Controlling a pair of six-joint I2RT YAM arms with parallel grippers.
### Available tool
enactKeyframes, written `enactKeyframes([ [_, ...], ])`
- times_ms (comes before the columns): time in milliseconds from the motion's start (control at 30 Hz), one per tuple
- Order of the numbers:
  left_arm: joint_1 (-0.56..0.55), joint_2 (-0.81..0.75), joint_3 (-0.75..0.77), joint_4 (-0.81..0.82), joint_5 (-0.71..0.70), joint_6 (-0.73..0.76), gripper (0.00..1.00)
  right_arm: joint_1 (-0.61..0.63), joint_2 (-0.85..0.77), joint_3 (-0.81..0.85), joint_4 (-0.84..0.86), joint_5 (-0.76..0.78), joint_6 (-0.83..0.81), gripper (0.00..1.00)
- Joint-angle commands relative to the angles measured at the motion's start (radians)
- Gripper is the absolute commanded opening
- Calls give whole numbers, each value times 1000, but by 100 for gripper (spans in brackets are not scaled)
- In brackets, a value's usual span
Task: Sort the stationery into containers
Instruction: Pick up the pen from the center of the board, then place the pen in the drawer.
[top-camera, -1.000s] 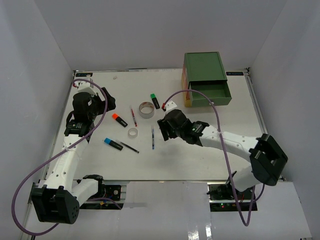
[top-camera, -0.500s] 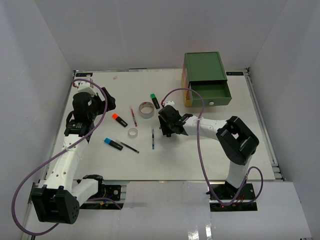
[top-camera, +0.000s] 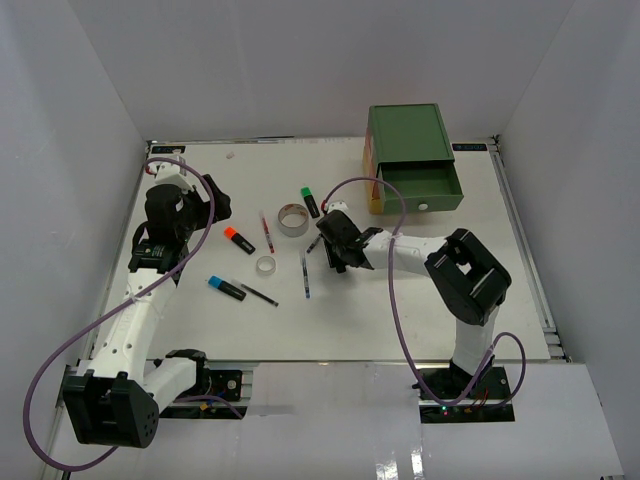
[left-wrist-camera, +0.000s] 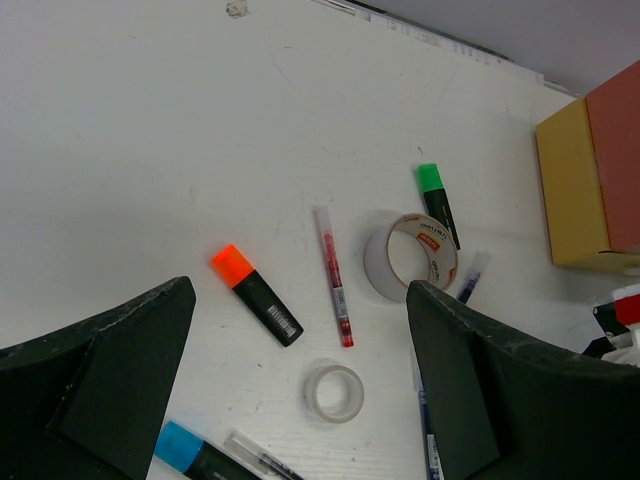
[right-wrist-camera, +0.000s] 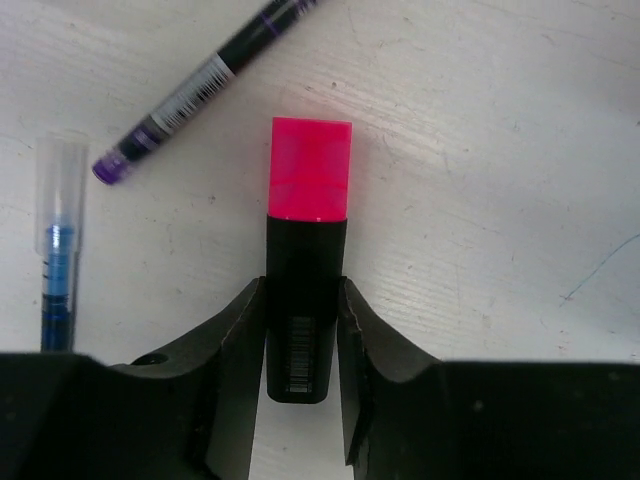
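Top external view is showing the blue highlighter (top-camera: 226, 288) lying nearest the near edge, left of centre, with a thin dark pen (top-camera: 259, 295) lying just beside it on the right. A blue pen (top-camera: 304, 276) is lying a bit farther in, near mid-desk, and the whitish tape roll (top-camera: 265, 265) is sitting flat to its left.

The right gripper (right-wrist-camera: 300, 292) is sitting low at mid-desk, pinching the pink highlighter (right-wrist-camera: 311, 168). Both fingers are pressing on the black body. The pink cap is sticking out past the fingertips and the highlighter is lying on the desk. A purple pen (right-wrist-camera: 215, 75) is lying just past the cap, apart from it.

The orange highlighter (top-camera: 238, 240) and a red pen (top-camera: 267, 233) are lying farther back, left of centre. The grey tape roll (top-camera: 293, 221) is sitting right of the red pen, with the green highlighter (top-camera: 310, 201) close behind it.

The left gripper (left-wrist-camera: 300, 295) is hanging above the left side of the desk, fingers spread wide and gripping nothing.

The drawer unit (top-camera: 405, 135) is standing at the far right corner. Its green drawer (top-camera: 422, 188) is sticking out toward the near edge, white knob (top-camera: 424, 208) facing front. The orange tier (left-wrist-camera: 620, 150) and yellow tier (left-wrist-camera: 570, 190) are showing on its left side.
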Motion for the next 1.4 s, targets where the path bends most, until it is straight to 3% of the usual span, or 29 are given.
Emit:
enactKeyframes([
  [0,7,-7,-7,10,13,-7,98,-8,-8,5,29,-2,-23,26],
  [100,9,-6,-7,10,13,-9,98,4,-95,-22,32,-24,-59,21],
  [333,11,0,-7,10,13,-10,98,56,-308,28,-81,16,-220,20],
  [533,12,2,-5,10,43,-10,98,18,-499,72,-121,143,-299,20],
  [767,11,8,-7,10,48,-14,98,-191,-620,96,-149,113,-132,18],
  [967,11,9,-7,10,53,-15,98,-274,-631,122,-158,107,-143,21],
  [1367,11,0,-7,10,53,-14,98,-476,-600,125,-152,61,239,27],
])
